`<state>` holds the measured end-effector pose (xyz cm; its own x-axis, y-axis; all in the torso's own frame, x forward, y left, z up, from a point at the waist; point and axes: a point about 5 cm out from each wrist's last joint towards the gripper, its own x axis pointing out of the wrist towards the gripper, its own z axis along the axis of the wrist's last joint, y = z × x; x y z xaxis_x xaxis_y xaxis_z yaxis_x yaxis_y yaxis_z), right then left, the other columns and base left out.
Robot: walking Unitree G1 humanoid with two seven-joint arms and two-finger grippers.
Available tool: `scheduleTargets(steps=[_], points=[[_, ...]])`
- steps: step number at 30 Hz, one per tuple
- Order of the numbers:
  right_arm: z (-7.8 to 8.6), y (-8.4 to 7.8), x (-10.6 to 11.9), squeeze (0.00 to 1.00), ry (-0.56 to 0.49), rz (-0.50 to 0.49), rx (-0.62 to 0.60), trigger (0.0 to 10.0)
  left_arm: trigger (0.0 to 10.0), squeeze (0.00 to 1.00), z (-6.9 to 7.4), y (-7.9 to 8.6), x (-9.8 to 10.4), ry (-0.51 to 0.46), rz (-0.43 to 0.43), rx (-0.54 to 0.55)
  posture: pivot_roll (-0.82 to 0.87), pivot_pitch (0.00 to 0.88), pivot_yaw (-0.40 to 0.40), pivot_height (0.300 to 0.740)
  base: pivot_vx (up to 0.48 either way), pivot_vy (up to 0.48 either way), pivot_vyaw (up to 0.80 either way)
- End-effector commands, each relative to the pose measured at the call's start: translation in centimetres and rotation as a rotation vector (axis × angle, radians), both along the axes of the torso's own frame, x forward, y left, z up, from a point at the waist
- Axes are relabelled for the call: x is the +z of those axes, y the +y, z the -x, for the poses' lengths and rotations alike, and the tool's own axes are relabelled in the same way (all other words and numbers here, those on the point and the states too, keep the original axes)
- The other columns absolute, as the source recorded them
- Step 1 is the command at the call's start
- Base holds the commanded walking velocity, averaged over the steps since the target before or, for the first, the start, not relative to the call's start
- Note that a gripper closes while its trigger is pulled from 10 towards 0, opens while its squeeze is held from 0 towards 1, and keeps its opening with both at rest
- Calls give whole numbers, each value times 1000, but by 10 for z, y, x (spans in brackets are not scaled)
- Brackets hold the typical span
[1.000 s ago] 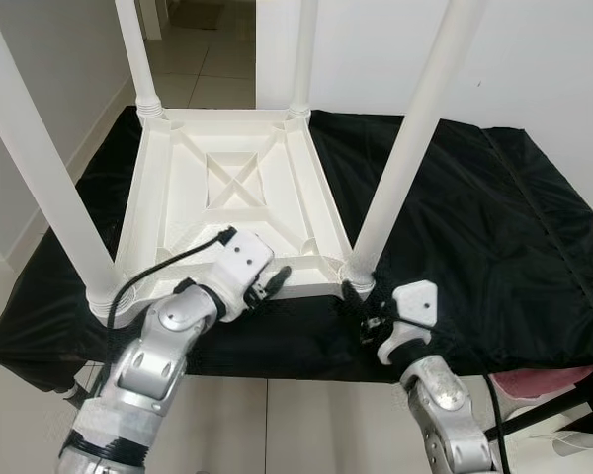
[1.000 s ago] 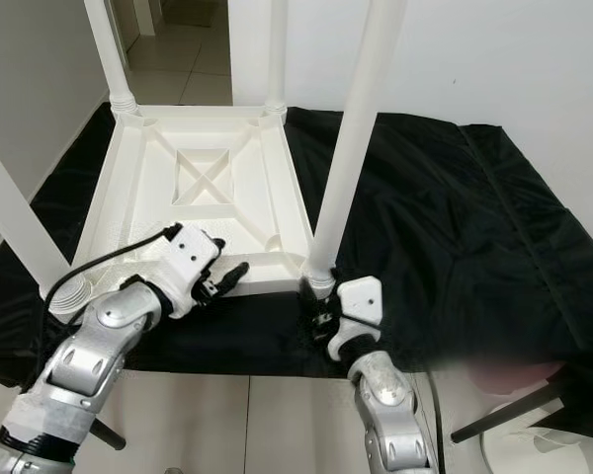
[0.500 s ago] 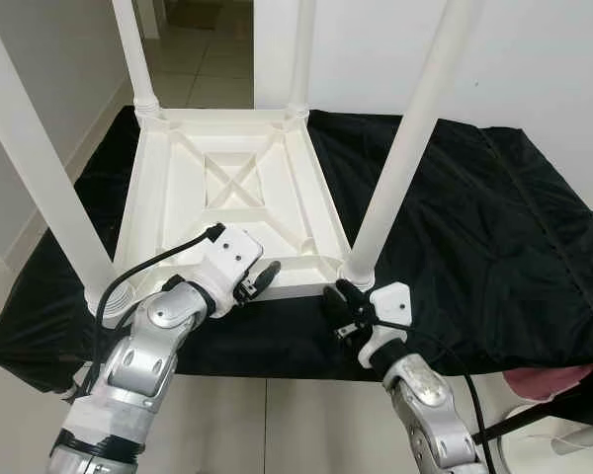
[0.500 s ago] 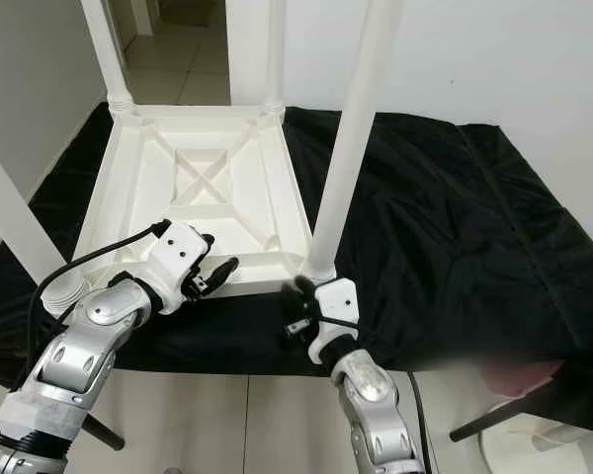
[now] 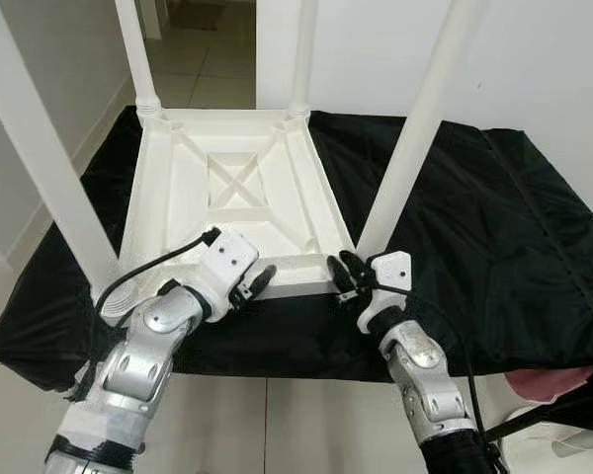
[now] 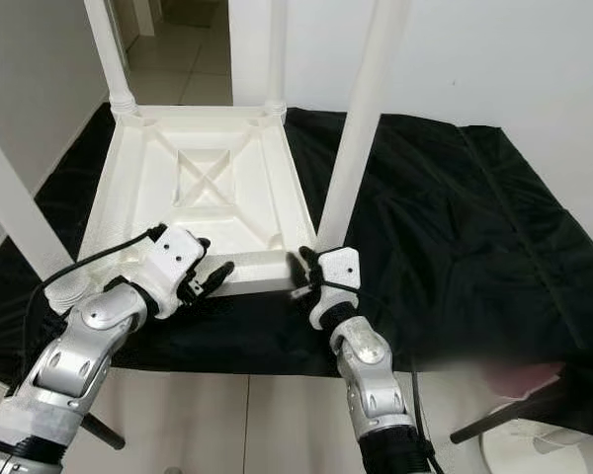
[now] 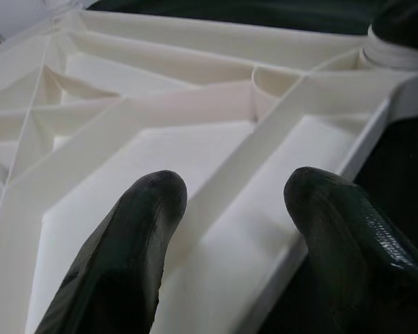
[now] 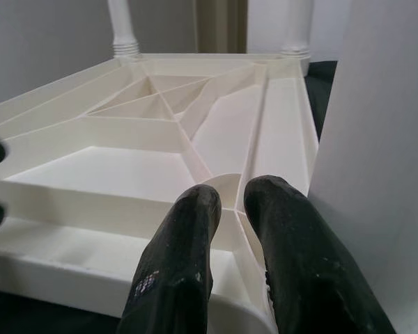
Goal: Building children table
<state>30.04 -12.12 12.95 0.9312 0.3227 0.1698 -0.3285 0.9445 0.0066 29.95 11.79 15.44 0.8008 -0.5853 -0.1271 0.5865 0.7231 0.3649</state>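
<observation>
On the black cloth (image 5: pixel 455 207) the white table (image 5: pixel 227 188) lies upside down with four legs already on, the left gripper (image 5: pixel 254 283) spread wide and the right gripper (image 5: pixel 342 277) nearly closed, empty, at its near edge.

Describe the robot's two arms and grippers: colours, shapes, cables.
Both arms are silver jointed metal. Each ends in a white boxy wrist housing with two long, rounded black fingers: left gripper, right gripper. A black cable loops to the left housing; another runs along the right forearm.
</observation>
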Motion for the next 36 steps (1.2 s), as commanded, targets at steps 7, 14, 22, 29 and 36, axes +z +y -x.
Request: scheduleTargets(steps=[7,14,22,29,36], points=[[-3,-33,-13,0,59,-11,-207,10000,10000,0,6,-13,-4,18,6,-54,23,38,-57,740,0,0,0],[-6,-57,-20,0,94,-16,-332,10000,10000,0,12,-24,-9,32,4,-89,18,39,-57,740,0,0,0],[-11,-71,-16,0,78,-5,-375,10000,10000,0,14,-31,-13,40,-10,-105,16,38,-58,740,0,0,0],[-12,-51,-13,0,53,-26,-260,10000,10000,0,24,-36,-17,74,-11,-163,24,39,-59,740,0,0,0],[-11,-41,-16,0,57,-30,-204,10000,10000,0,52,-28,-21,109,31,-247,45,53,-63,740,0,0,0]])
